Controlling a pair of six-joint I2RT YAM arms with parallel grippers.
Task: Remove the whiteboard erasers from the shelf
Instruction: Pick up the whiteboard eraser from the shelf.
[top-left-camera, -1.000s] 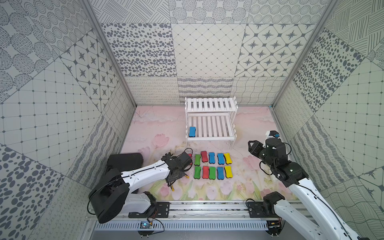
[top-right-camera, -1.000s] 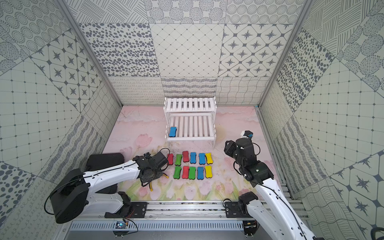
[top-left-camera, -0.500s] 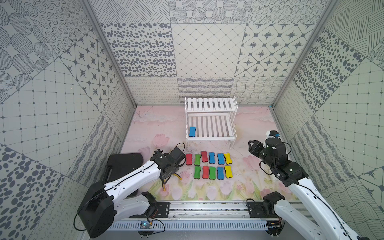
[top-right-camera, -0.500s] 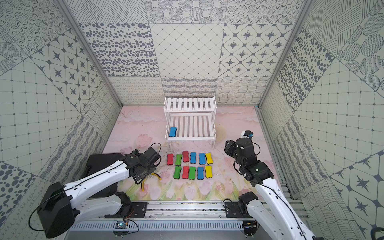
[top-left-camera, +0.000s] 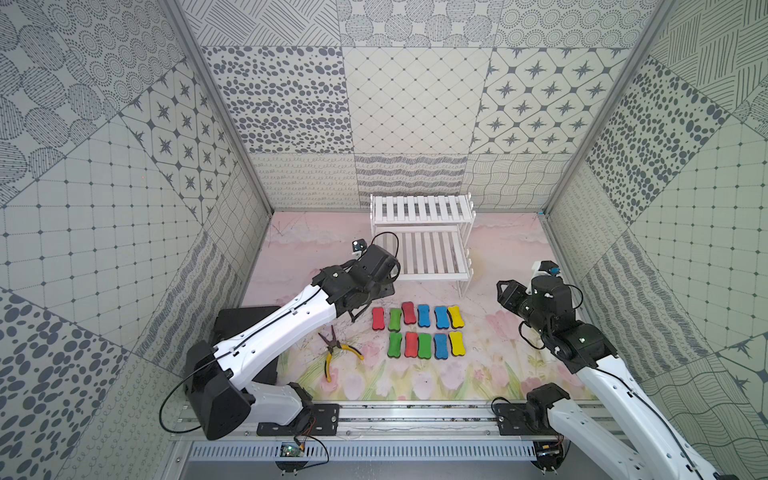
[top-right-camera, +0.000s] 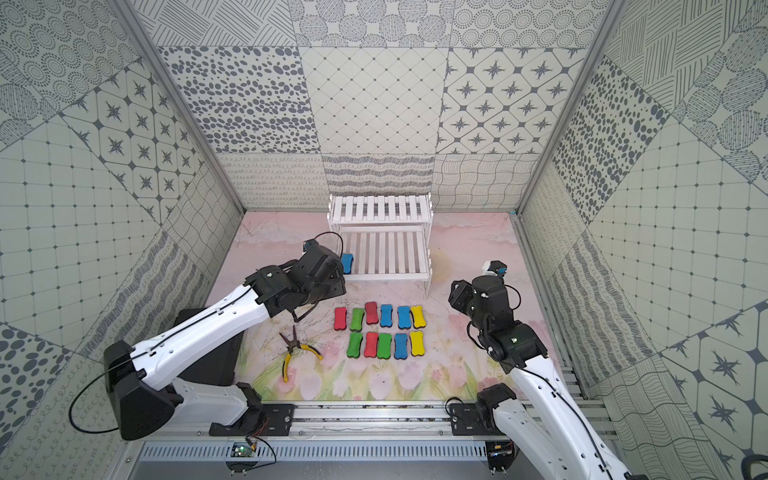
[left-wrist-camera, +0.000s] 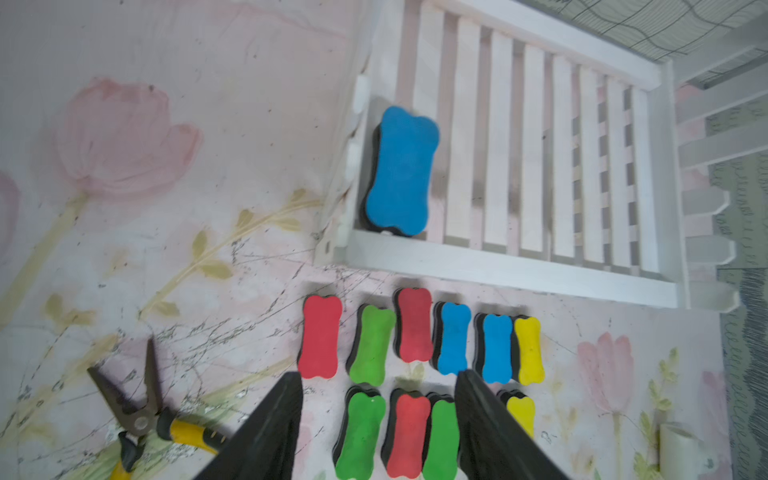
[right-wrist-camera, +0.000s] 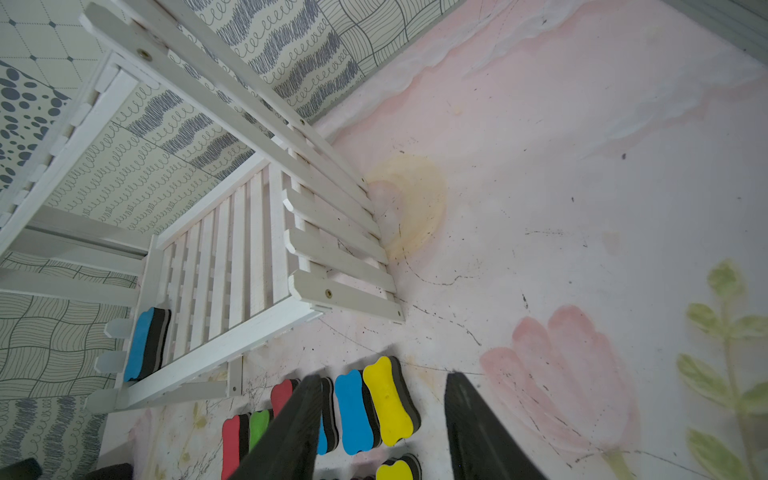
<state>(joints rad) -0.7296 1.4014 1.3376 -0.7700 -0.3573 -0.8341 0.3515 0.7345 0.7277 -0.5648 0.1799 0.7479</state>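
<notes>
The white two-tier shelf (top-left-camera: 422, 249) (top-right-camera: 384, 245) stands at the back of the mat. One blue whiteboard eraser (top-right-camera: 347, 263) (left-wrist-camera: 401, 170) (right-wrist-camera: 139, 345) lies at the left end of its lower tier; in a top view my left arm hides it. Several red, green, blue and yellow erasers (top-left-camera: 417, 330) (top-right-camera: 380, 330) lie in two rows on the mat in front. My left gripper (top-left-camera: 381, 288) (left-wrist-camera: 380, 376) hovers open and empty by the shelf's front left corner. Right of the rows, my right gripper (top-left-camera: 504, 296) (right-wrist-camera: 383, 378) is open and empty.
Yellow-handled pliers (top-left-camera: 338, 353) (top-right-camera: 297, 351) (left-wrist-camera: 141, 419) lie on the mat left of the eraser rows. A black case (top-left-camera: 245, 320) sits at the front left, under my left arm. Patterned walls close in on three sides.
My left arm has swung from the front of the mat, over the pliers, back toward the shelf's left end, and its jaws have opened. The right arm has not moved.
</notes>
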